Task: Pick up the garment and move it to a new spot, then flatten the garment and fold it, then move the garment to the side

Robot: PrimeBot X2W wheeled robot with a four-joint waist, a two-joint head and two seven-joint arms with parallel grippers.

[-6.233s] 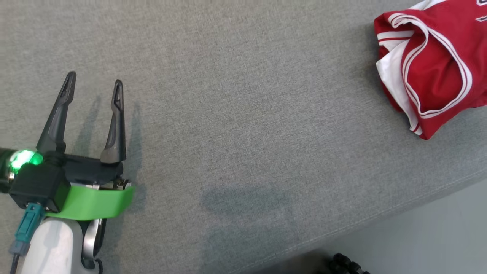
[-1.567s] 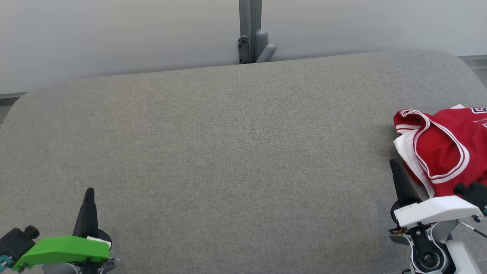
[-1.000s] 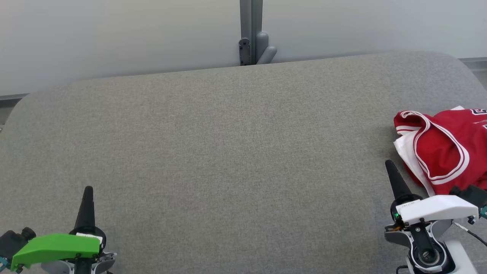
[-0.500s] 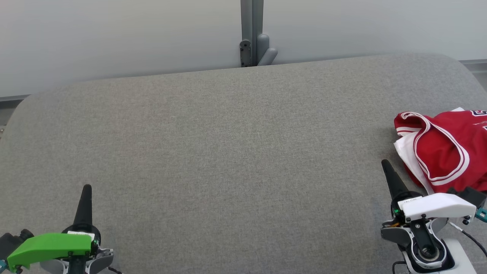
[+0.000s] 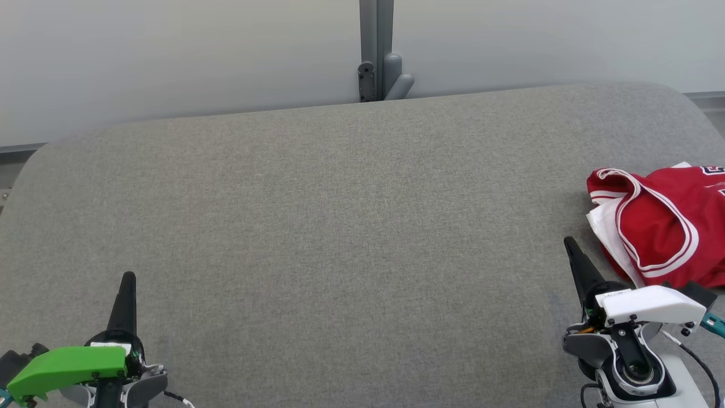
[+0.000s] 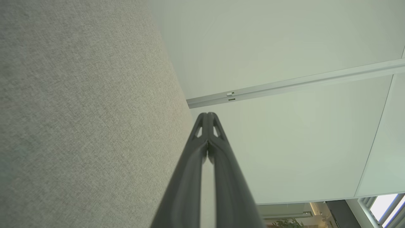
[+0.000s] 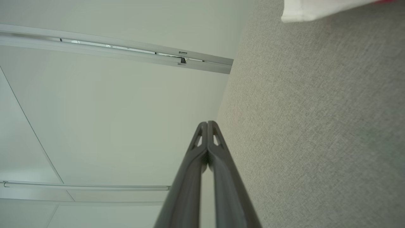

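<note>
Red garment (image 5: 660,224) — crumpled on grey cushion (image 5: 340,226) | left hand (image 6: 207,115) closed, empty | right hand (image 7: 207,123) closed, empty

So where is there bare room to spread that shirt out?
The middle and left of the grey surface are bare, from the far edge by the post down to the left gripper and across to the right gripper. It is crowded only at the right edge, where the shirt lies bunched.

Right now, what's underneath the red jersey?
The red jersey lies bunched on the grey cushion, with white fabric showing along its edge. Anything beneath the folds is covered.
</note>
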